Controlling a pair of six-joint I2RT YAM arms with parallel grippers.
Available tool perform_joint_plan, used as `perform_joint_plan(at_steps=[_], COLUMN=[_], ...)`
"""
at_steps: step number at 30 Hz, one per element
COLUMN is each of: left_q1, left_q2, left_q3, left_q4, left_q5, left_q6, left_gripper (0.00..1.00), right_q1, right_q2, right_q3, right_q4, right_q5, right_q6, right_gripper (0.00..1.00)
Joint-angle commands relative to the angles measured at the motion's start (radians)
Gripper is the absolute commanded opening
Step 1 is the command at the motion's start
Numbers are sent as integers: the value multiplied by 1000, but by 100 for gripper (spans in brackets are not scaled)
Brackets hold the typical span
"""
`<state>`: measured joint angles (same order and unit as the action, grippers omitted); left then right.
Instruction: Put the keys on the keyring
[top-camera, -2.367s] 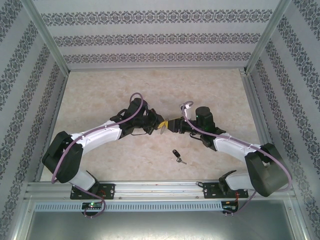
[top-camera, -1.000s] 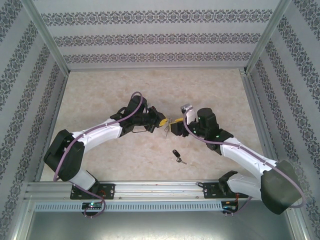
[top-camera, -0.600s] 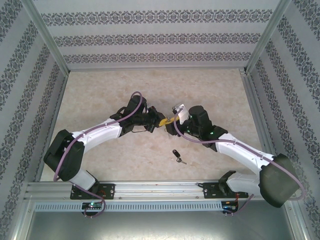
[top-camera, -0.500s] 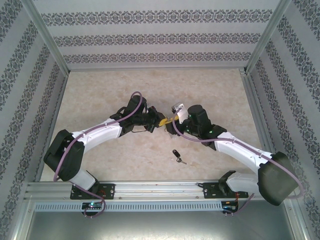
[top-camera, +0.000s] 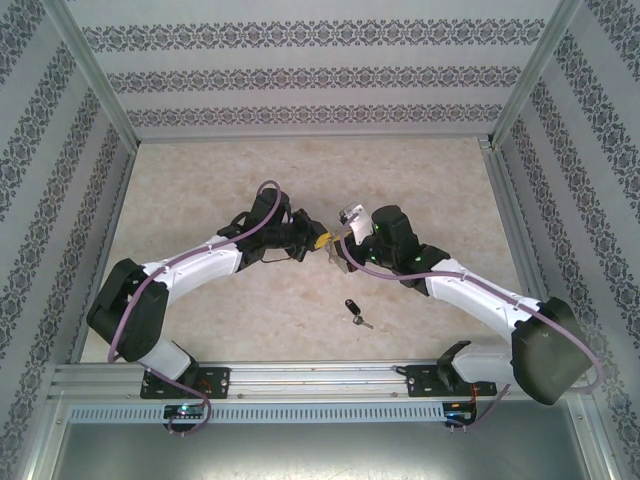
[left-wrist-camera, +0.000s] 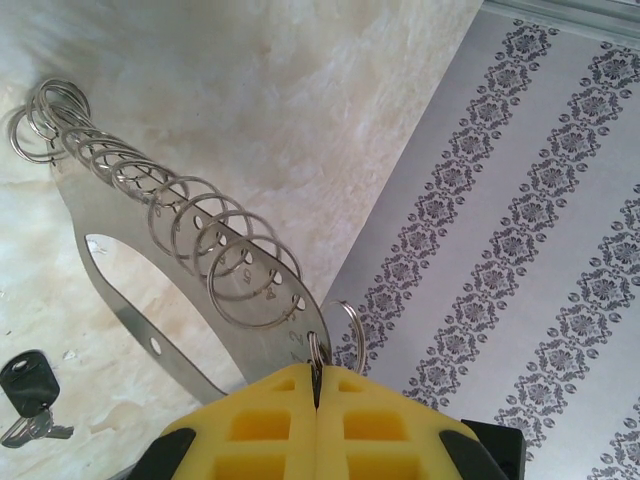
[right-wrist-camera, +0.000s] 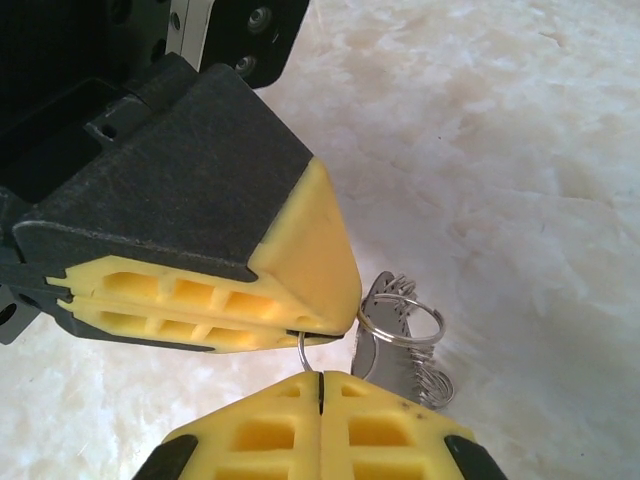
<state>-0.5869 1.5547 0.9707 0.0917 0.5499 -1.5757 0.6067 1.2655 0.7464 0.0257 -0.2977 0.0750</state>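
The left gripper (left-wrist-camera: 316, 378), bottom centre of its wrist view, is clamped shut on the keyring (left-wrist-camera: 265, 345), which stretches toward the upper left. The right gripper (right-wrist-camera: 319, 380), tip to tip with it, pinches one thin ring (right-wrist-camera: 300, 348). The key (left-wrist-camera: 22, 378) lies at lower left, apart from both.

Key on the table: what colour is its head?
The key has a black head; the left wrist view shows it best.
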Motion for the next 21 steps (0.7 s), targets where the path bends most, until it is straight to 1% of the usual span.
perform_joint_plan(at_steps=[1, 8, 11, 14, 17, 21], left_q1=[-10, -10, -10, -10, -9, -10], left_q2=[-17, -18, -18, -19, -18, -18], left_q3=[4, -4, -4, -5, -6, -5], left_q4=[17, 38, 36, 45, 47, 49], left_q5=[52, 50, 52, 53, 53, 51], left_q6=[-6, -13, -10, -12, -12, -13], left_gripper=[0, 0, 0, 0, 0, 0], right_q1=[9, 3, -18, -55, -88, -91], right_q2=[17, 5, -21, -46, -61, -68], right_q3=[31, 22, 2, -17, -28, -24], right_q4=[10, 9, 30, 59, 80, 79], right_q5=[-34, -24, -19, -42, -95, -126], right_q6=[-2, 2, 23, 61, 93, 96], right_gripper=[0, 0, 0, 0, 0, 0])
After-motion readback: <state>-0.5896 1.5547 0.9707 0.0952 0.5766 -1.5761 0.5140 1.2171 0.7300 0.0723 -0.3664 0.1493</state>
